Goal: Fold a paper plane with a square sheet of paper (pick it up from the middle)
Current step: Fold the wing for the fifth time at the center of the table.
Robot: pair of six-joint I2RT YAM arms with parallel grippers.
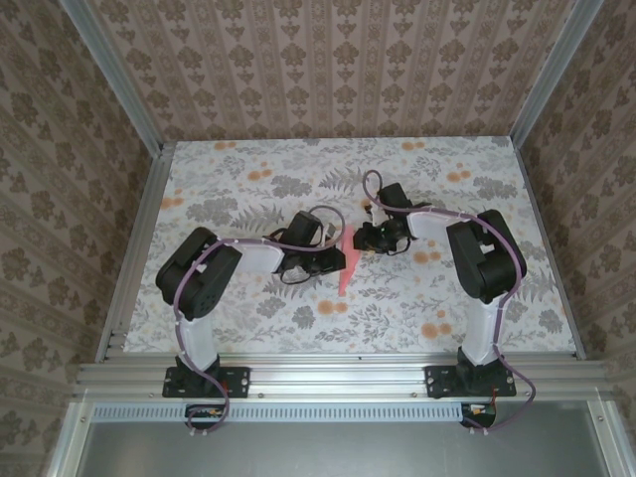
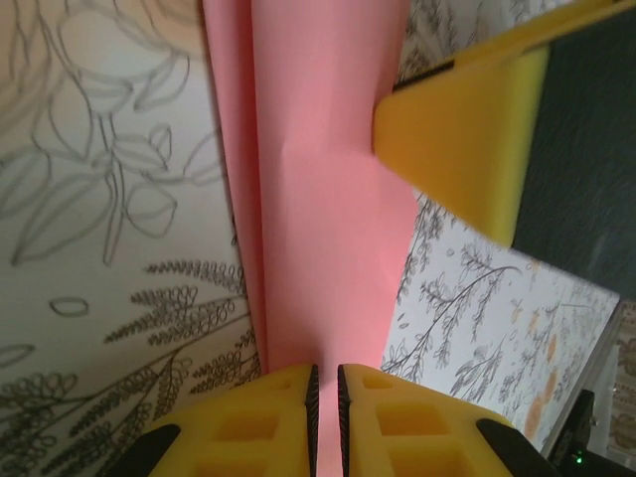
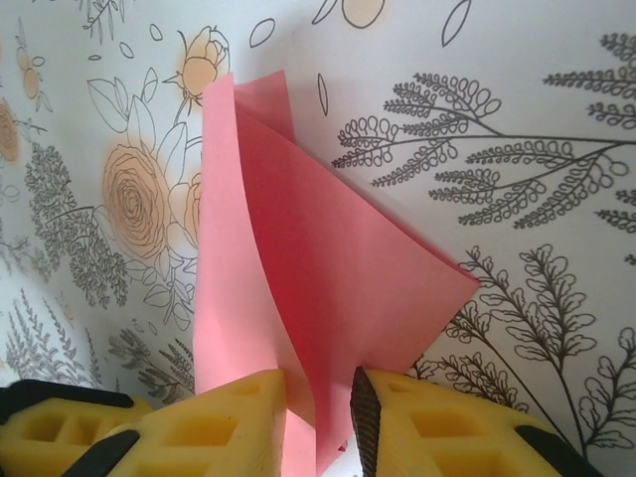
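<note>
Paper plane (image 1: 345, 266) lies at the middle of the desk (image 1: 248, 199), a narrow pink dart, its point apparently toward the near edge; left tool (image 2: 327, 376) on the plane's left side, jaws drawn to a thin slit over the paper, not gripping it; right tool (image 3: 320, 388) on the plane's right side, jaws part-closed about an upright flap, paper between them. Judged step: late folding, centre crease being set with neither tool yet clamped on the paper. Next move likely calls for laying the raised flap flat; tools should move evenly, lest the plane drag or tear.
</note>
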